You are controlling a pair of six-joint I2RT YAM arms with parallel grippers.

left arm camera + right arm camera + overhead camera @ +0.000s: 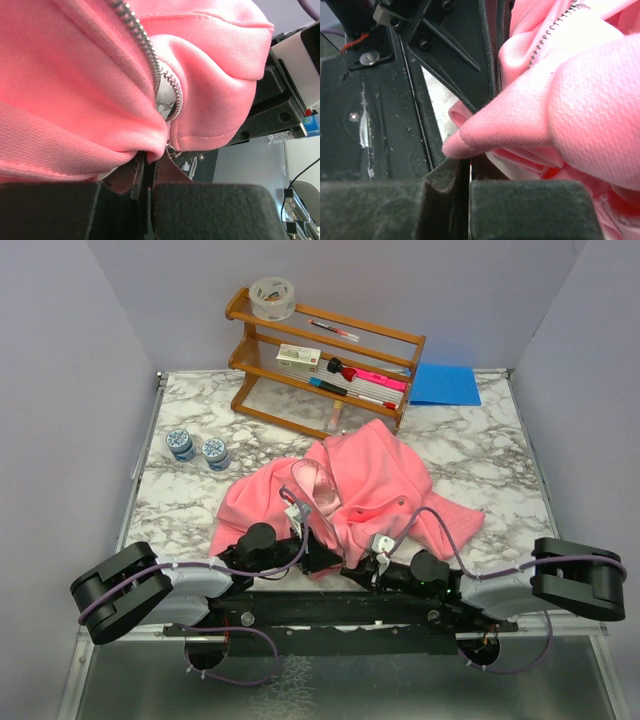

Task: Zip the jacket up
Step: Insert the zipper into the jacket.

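The jacket [345, 490] lies crumpled in the middle of the surface [480, 455], with its hem at 6 o'clock, nearest me. My left tool [149, 170] is pinched almost closed on a fold of fleece just below the zipper teeth [144, 45]. My right tool [470, 167] is just as narrow, nipping the hem beside it. I judge the fleece light, soft and stretchy, so it will bunch rather than slide. I'd grip the stitched hem beside the teeth, where it's firmest, and hold it taut.
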